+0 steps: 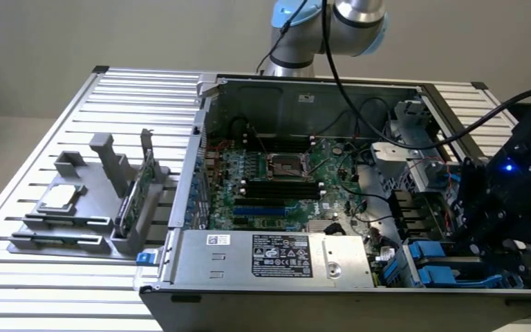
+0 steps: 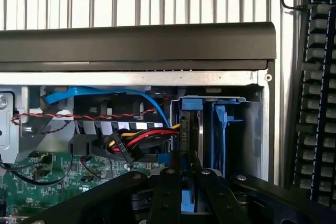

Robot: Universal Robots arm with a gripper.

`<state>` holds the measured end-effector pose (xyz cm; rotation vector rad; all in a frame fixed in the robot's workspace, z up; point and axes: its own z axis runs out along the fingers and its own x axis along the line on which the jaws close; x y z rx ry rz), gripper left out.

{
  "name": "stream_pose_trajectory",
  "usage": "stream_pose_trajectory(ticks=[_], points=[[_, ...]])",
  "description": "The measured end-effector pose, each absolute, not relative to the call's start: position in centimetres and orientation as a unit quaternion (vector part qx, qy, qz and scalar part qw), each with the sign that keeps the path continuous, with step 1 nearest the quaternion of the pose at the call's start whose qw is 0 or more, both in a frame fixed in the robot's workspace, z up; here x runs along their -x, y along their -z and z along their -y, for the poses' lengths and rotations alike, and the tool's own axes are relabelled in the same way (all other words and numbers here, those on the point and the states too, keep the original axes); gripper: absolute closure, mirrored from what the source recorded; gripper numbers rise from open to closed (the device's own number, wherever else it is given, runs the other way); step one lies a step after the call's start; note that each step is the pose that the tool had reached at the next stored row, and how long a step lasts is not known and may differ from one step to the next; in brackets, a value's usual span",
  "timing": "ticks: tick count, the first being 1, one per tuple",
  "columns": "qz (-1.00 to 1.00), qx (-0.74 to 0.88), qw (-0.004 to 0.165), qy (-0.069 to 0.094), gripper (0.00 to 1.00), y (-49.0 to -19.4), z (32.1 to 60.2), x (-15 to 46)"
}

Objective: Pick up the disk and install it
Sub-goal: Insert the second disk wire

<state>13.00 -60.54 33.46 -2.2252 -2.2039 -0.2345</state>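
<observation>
Plain beige wall (image 1: 108, 31), slatted white metal table (image 1: 63, 290), even indoor light

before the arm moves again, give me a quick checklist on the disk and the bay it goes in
1. Gripper is at the drive bay, in the case's corner near the exterior view's right: ok.
2. Disk is standing on edge in the bay, blue carrier visible: ok.
3. Fingers sit on either side of the disk's edge: ok; whether they grip it firmly: cannot tell.
4. Disk pushed fully home: cannot tell, its far end is hidden.
5. Red, yellow and black cable bundle lies right beside the disk and reaches its edge: not ok, may snag.
6. Blue cable arches above the bundle, apart from the fingers: ok.
</observation>
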Motion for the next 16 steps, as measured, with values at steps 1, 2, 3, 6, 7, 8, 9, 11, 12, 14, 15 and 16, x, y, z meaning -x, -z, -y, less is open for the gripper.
stream_pose_trajectory(ticks=[1, 2, 3, 6, 7, 8, 9, 11, 12, 14, 15, 16], points=[[0.702, 0.709, 0.001, 0.075, 0.75, -33.6, 60.6, -13.0], [0.702, 0.709, 0.002, 0.076, 0.69, -34.3, 60.6, -13.0], [0.701, 0.709, 0.003, 0.077, 0.69, -34.6, 60.6, -12.9], [0.701, 0.708, 0.006, 0.080, 0.69, -35.0, 60.6, -12.2], [0.701, 0.709, 0.007, 0.081, 0.69, -35.1, 60.6, -11.8], [0.701, 0.709, 0.008, 0.081, 0.69, -35.2, 60.6, -11.4], [0.701, 0.708, 0.008, 0.082, 0.69, -35.3, 60.6, -11.1], [0.701, 0.708, 0.009, 0.083, 0.69, -35.5, 60.6, -10.3], [0.701, 0.708, 0.009, 0.083, 0.69, -35.6, 60.6, -10.0], [0.701, 0.708, 0.010, 0.083, 0.78, -35.9, 60.6, -9.6], [0.701, 0.708, 0.010, 0.084, 0.84, -36.0, 60.6, -9.4], [0.701, 0.708, 0.010, 0.084, 0.84, -36.2, 60.6, -9.3]])
